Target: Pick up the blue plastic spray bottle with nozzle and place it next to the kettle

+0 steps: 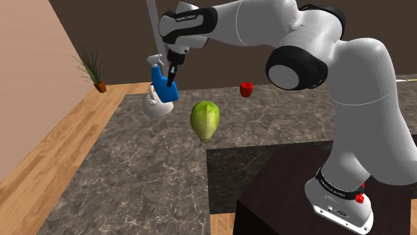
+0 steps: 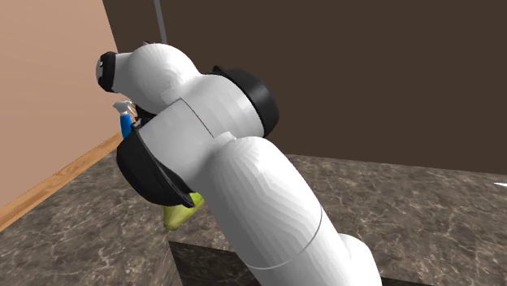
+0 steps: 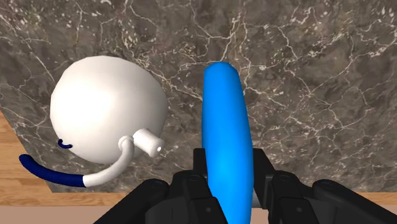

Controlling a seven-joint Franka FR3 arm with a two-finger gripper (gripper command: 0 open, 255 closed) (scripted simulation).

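Gripper (image 1: 172,79) hangs from the white arm (image 1: 321,60) over the far side of the dark marbled counter (image 1: 133,167), its two black fingers (image 3: 198,167) clenched on the blue spray bottle (image 1: 162,88). The wrist view looks down the length of the bottle, a narrow blue body squeezed between the pads. In the shoulder view its pale nozzle (image 1: 155,60) points toward that view's left.

The white kettle (image 3: 108,114) sits just beside the bottle, close to the counter's edge, with a white spout and a handle that turns dark blue (image 3: 51,173) at its end. From the shoulder view the bottle overlaps the kettle's top, so it seems to be held above the counter. Whether its base touches anything is hard to judge from here.

A green, cabbage-like vegetable (image 1: 205,119) lies nearer the stand (image 1: 281,200), well apart from a small red fruit (image 1: 246,89) by the brown back wall. A potted plant (image 1: 93,70) stands on the wooden floor (image 1: 40,153) beyond the counter's corner.
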